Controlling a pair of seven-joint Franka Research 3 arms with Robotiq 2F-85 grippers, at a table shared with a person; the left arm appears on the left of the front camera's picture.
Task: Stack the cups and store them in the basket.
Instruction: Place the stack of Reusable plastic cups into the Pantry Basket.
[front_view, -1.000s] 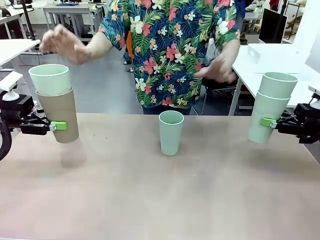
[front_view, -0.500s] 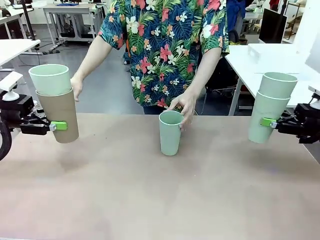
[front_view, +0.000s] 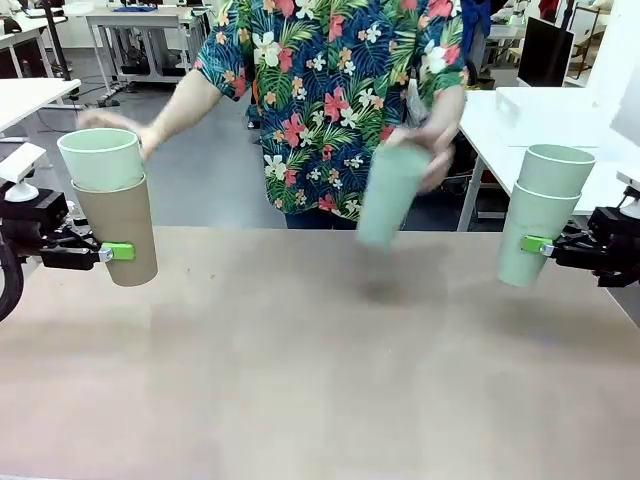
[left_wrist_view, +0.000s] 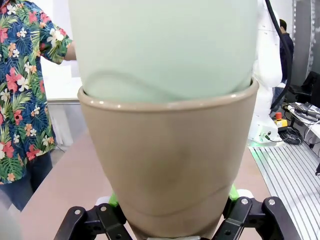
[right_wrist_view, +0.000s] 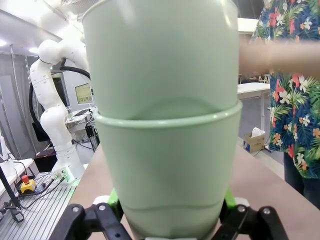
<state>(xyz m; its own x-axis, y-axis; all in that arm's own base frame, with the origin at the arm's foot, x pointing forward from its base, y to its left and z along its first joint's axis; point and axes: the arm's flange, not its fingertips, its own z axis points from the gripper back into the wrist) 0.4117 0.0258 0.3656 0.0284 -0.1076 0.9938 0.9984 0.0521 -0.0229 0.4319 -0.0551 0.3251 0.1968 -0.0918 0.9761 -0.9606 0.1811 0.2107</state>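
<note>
Cups (front_view: 100, 158) stood upright (mouths up) above the counter (front_view: 320, 380): the left hand (front_view: 112, 252) clamped a tan cup (front_view: 120, 225) nesting a mint one, the right hand (front_view: 538, 244) clamped a mint pair (front_view: 540, 215); a person's hand (front_view: 432, 150) carried a tilted cup (front_view: 388, 195).

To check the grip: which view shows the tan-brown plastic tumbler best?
The front view: the whole tan-brown plastic tumbler shows, clamped in the left tool. The left wrist view, very close, cuts off its base.
</note>
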